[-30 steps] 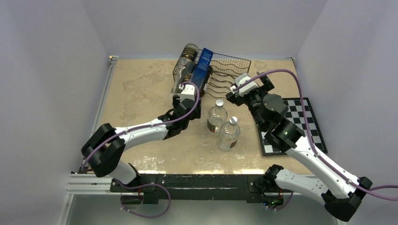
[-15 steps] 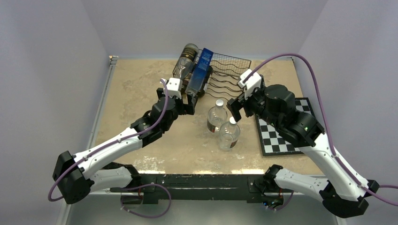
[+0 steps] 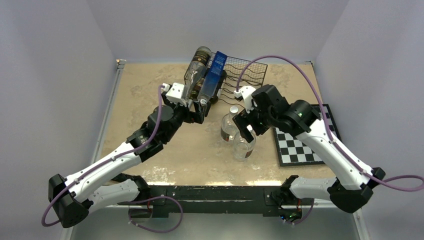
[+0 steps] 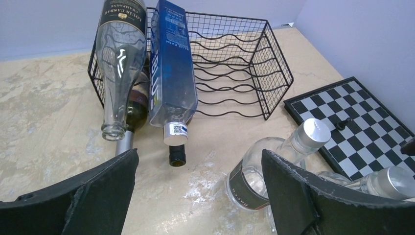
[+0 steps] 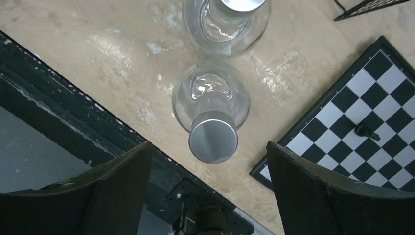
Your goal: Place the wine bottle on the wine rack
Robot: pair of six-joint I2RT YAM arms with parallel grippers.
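Standing upright, the wine bottle point(image 5: 213, 139) sits below right pincer point(image 3: 245, 126).

Chessboard point(image 3: 296, 151) with one black piece point(image 5: 367, 132)

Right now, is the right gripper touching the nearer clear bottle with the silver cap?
Apart. In the right wrist view the right gripper straddles the nearer clear bottle, with gaps on both sides of its cap.

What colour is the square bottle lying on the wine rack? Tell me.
The square bottle is blue with white lettering, clearest in the left wrist view.
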